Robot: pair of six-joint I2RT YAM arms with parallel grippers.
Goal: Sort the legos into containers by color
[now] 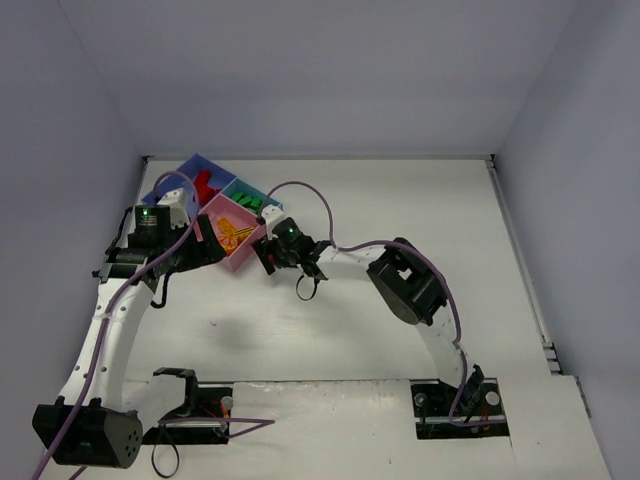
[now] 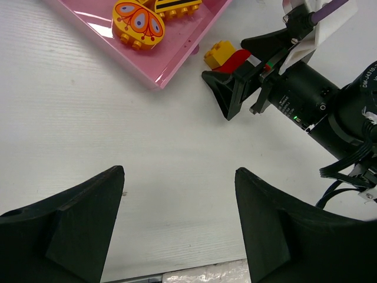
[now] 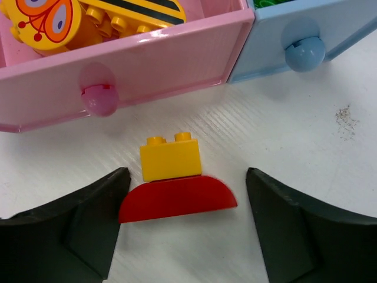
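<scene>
1. I see the white counter with both arms reaching toward its far left corner: the left arm along the left edge, the right arm arching over from the right.
2. The tray sits angled in that far left corner.
3. Its blue bin holds red bricks. The teal bin holds green bricks. The pink bin, nearest me, holds yellow printed pieces.
4. The left gripper hangs over bare counter just off the pink bin's near corner. Its jaws are apart with nothing between them.
5. The right gripper is low at the tray's near side, jaws spread wide to either side of one stacked piece. I cannot tell whether a finger touches it.
6. That piece is a yellow brick joined to a red half-round. It lies on the counter just outside the pink bin's wall, near where the pink and teal bins meet, and is not in any bin.
</scene>
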